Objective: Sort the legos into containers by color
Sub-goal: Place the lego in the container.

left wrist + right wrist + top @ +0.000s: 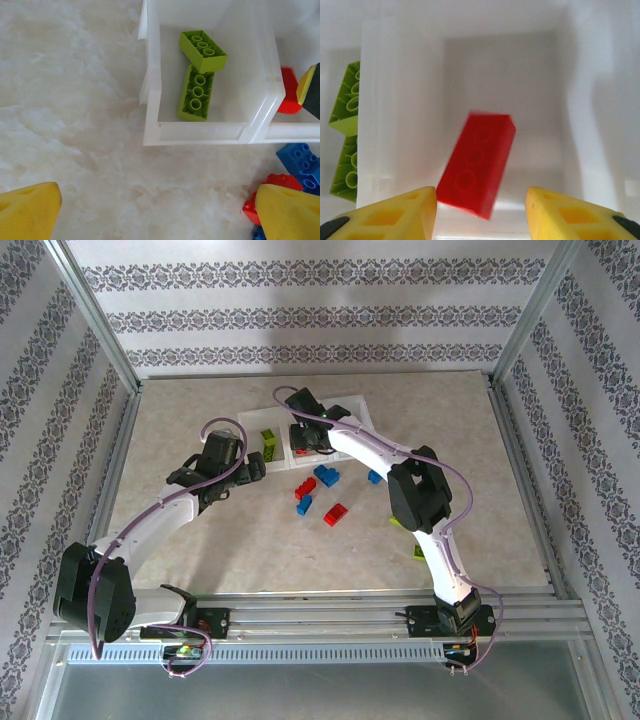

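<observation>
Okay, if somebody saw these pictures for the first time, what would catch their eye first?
Most likely the red brick, slightly blurred, between the parted yellow jaws of the right gripper over the middle bin. Next, two lime green bricks lying in the left bin, and the loose blue and red bricks on the table near the bins.
</observation>
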`<move>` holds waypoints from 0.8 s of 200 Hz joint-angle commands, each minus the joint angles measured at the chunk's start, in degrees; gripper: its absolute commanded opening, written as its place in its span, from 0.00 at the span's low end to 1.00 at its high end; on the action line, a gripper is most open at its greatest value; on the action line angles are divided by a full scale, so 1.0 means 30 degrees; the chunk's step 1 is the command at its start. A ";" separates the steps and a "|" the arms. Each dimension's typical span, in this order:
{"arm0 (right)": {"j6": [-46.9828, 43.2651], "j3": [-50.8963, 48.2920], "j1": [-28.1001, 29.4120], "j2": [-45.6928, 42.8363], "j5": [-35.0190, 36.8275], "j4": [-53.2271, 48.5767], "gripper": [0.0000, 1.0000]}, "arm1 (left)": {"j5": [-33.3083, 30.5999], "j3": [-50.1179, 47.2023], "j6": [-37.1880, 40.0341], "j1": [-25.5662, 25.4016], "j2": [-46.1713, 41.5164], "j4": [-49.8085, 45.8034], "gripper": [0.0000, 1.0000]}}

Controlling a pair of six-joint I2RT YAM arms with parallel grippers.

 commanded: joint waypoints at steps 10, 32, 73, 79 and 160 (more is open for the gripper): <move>-0.0305 0.0618 -0.0141 -0.0014 -0.0267 -0.0174 0.54 | 0.0147 -0.0285 -0.0160 0.0084 -0.0467 0.0121 1.00; -0.0304 0.0561 -0.0136 -0.0381 -0.0410 -0.0176 0.54 | 0.0372 -0.0236 -0.0113 0.0081 -0.0464 0.0180 1.00; -0.0266 -0.0129 -0.0072 -0.2106 -0.0400 -0.0089 0.55 | 0.0631 -0.0170 0.0041 0.0074 -0.0542 0.0138 1.00; -0.0238 -0.0342 -0.0077 -0.2435 -0.0316 -0.0088 0.55 | 0.0685 -0.0185 0.0050 0.0072 -0.0581 0.0131 1.00; 0.2183 -0.7594 -0.1325 -0.8696 0.0957 0.0382 0.69 | 0.1254 -0.0784 -0.0374 0.0029 -0.0780 0.0441 1.00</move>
